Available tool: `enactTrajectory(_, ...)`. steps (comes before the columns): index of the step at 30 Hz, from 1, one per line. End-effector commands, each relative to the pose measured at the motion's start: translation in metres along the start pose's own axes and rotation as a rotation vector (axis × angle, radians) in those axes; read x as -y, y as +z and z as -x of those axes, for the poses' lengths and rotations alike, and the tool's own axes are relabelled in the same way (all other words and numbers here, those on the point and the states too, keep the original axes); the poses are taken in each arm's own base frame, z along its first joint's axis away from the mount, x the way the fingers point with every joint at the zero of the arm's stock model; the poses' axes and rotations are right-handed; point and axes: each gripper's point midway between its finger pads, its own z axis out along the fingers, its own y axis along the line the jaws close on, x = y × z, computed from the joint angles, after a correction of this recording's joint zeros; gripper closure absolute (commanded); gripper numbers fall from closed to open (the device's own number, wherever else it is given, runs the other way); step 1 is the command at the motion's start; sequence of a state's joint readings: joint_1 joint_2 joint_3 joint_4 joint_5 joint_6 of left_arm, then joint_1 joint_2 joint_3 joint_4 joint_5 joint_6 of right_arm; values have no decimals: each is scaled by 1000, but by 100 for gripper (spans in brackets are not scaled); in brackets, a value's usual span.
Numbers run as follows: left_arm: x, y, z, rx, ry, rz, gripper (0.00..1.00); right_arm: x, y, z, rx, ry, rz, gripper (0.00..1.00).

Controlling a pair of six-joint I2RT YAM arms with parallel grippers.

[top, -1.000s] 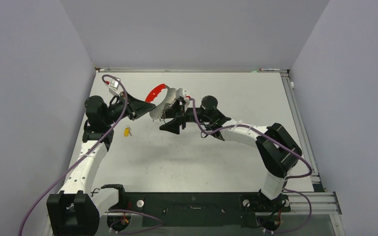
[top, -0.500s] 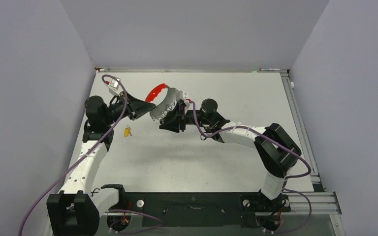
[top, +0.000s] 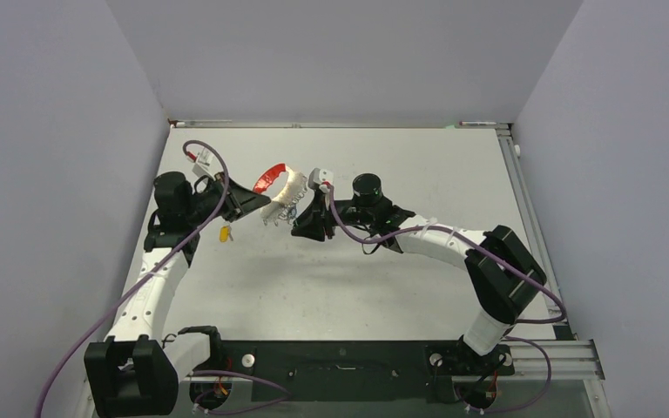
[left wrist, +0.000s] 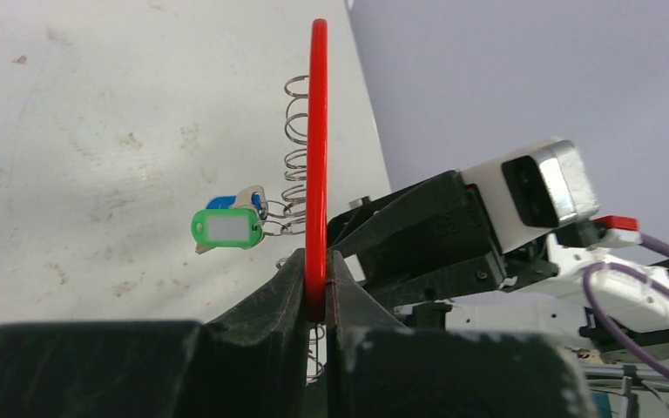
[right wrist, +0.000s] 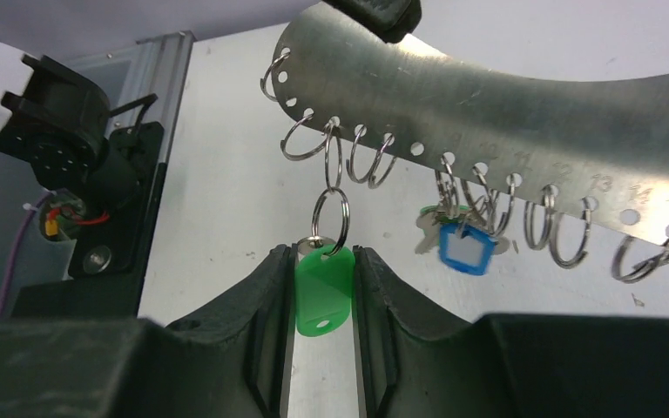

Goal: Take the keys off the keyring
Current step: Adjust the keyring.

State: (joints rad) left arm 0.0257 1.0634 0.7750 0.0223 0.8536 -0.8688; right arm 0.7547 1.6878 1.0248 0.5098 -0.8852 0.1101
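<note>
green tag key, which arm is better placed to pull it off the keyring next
Right. The right gripper is shut on the green tag hanging under the metal strip; the left gripper clamps the red strap, only holding things steady.

Two white-and-black robot arms, bolted at the near edge of a pale grey tabletop (top: 383, 287), bend inward so that their black two-finger grippers almost meet left of its middle. The left arm (top: 152, 287) rises along the left edge with its wrist turned rightward, and the left gripper (left wrist: 316, 261) pinches the red curved plastic strap of the metal keyring (left wrist: 317, 131). The right arm (top: 435, 239) sweeps leftward from the near right corner, and the right gripper (right wrist: 324, 261) presses both fingers against the green oblong plastic tag of a small key (right wrist: 323, 292).
</note>
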Motion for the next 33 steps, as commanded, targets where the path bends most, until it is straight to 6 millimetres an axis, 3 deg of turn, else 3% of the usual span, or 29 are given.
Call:
enactTrajectory(1,-10,-1,-4,-38,159,50,100,1,-13,-12,-102,-49,-55,95)
enactTrajectory(11,-41,17,-56,-202,236,115,100,3,-21,-41,-211,24,-44,95)
enactTrajectory(27,-95,47,-110,-392,30,115,100,9,-42,-83,-306,128,-53,95)
enactTrajectory(33,-113,53,-122,-442,-52,143,100,21,-52,-85,-283,164,-85,95)
